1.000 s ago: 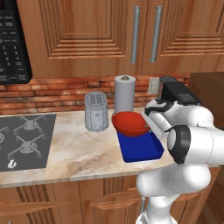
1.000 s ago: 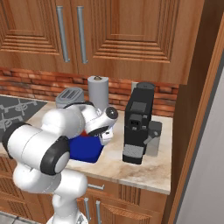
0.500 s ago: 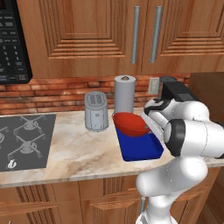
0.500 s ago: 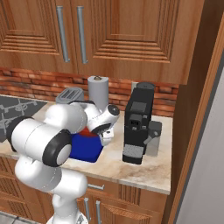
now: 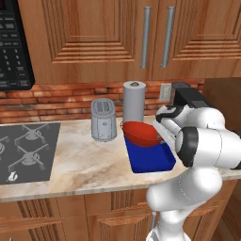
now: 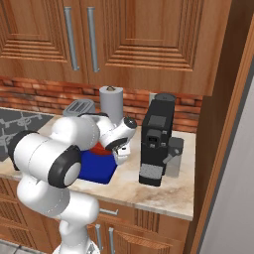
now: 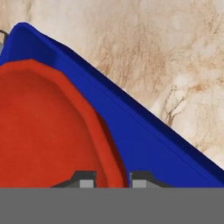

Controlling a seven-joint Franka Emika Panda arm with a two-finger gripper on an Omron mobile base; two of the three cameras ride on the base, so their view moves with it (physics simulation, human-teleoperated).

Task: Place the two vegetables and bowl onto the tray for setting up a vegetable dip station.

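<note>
A toaster and paper towel roll stand behind the blue tray on the surface; a coffee machine stands to its right. My arm bends low over the tray, jaws pinched on the rim of the red bowl, held tilted above it.

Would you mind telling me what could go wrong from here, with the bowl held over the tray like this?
1. The fingers pinch only the rim of the red bowl, which hangs tilted above the blue tray; it may slip or swing.
2. The bowl sits toward the tray's back end, close to the paper towel roll; released there, it may land on the tray's edge rather than flat.
</note>
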